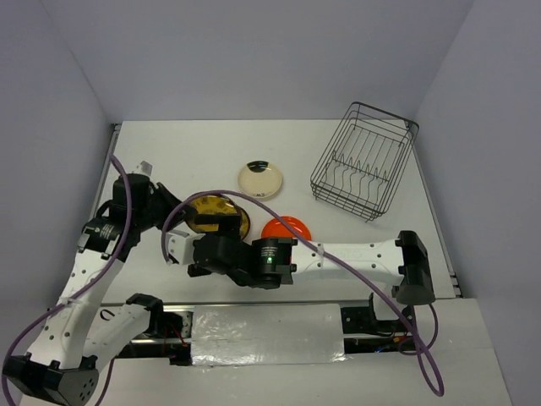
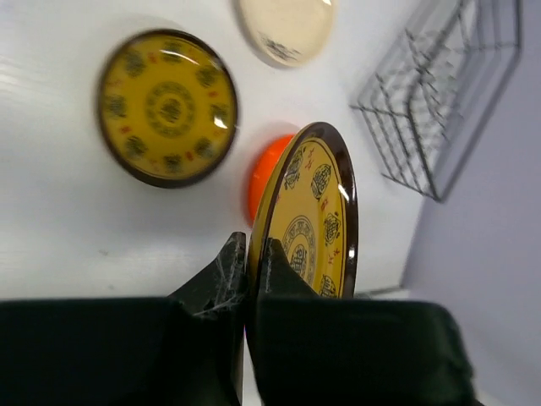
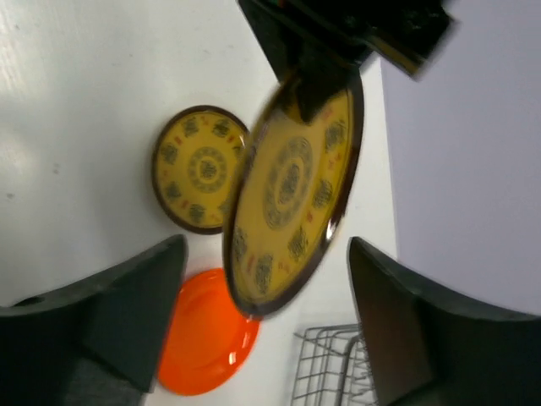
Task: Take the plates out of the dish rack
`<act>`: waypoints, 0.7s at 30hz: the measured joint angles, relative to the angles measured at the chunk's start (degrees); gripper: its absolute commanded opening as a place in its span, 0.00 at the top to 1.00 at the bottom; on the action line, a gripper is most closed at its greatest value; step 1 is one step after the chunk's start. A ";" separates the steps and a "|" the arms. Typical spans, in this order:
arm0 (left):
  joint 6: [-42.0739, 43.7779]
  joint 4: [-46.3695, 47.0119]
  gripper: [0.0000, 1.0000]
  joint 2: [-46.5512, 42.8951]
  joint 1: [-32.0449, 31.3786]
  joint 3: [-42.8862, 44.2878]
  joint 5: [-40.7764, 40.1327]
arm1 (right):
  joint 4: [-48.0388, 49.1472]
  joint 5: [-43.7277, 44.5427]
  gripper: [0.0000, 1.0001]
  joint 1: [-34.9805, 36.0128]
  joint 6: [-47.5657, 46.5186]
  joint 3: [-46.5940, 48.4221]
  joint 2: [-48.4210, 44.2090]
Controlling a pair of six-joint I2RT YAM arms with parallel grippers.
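The plates look nearly unloaded. The held plate point(image 2: 313, 220), dark-rimmed with a yellow pattern, stands on edge with its rim pinched between the pressed-together jaws of the left gripper point(image 2: 252, 254), clear of the worktop point(image 1: 169, 152). Facing it is the right gripper point(image 3: 266, 245), its jaws spread wide and gripping nothing. From these views I cannot tell whether that plate's rim reaches in between them. Further out, three more lie flat on the worktop. A second patterned plate point(image 2: 166, 106) is nearest, the orange plate point(image 2: 266, 169) sits just beside it and partly behind the held one, and the cream plate point(image 2: 287, 30) with its dark mark lies a little beyond. Well apart from all of them, toward the far right corner, sits the dish rack point(image 1: 363, 165). Its divider prongs appear bare, with nothing visible between them from above. By that reading the removal itself is done, and what seems left is to lay the held plate down beside the others and let go. The open right jaws suggest a hand-over has just been made.
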 measured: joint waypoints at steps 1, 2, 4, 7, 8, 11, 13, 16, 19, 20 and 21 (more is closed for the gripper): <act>-0.04 0.17 1.00 -0.31 0.02 -1.27 -1.77 | 0.83 -0.46 0.00 -0.31 0.83 -0.76 -0.37; -0.15 0.31 1.00 -0.68 0.02 -2.58 -3.58 | 1.40 -0.87 0.00 -0.72 1.79 -1.95 -1.07; -0.35 0.66 1.00 -1.64 0.02 -5.70 -7.41 | 3.43 -2.51 0.00 -2.05 5.18 -6.97 -4.61; -0.44 3.58 1.00 -2.78 0.09 -10.29 -12.15 | 6.23 -5.11 0.00 -4.48 10.73 -17.73 -14.64; -0.46 5.46 1.00 -2.73 0.13 -11.76 -13.20 | 6.80 -5.62 0.00 -5.14 12.61 -20.90 -18.40; -0.57 12.81 1.00 -0.68 0.35 -15.78 -14.86 | 8.37 -6.91 0.00 -5.70 17.79 -27.43 -28.83; -0.59 18.08 1.00 2.78 0.50 -17.59 -15.04 | 9.29 -7.48 0.00 -5.68 20.90 -29.92 -34.34; -0.66 25.05 1.00 9.33 0.52 -19.32 -14.64 | 9.60 -7.41 0.00 -5.64 25.20 -32.28 -40.35; -0.87 30.56 0.94 14.80 0.52 -20.70 -13.66 | 9.07 -6.51 0.00 -5.60 28.89 -34.77 -45.33; -1.07 31.69 0.91 16.17 0.52 -20.96 -13.27 | 8.61 -6.08 0.00 -5.62 29.90 -35.54 -46.95; -1.29 32.70 0.83 17.33 0.52 -21.14 -12.81 | 8.15 -5.68 0.00 -5.62 30.84 -36.20 -48.39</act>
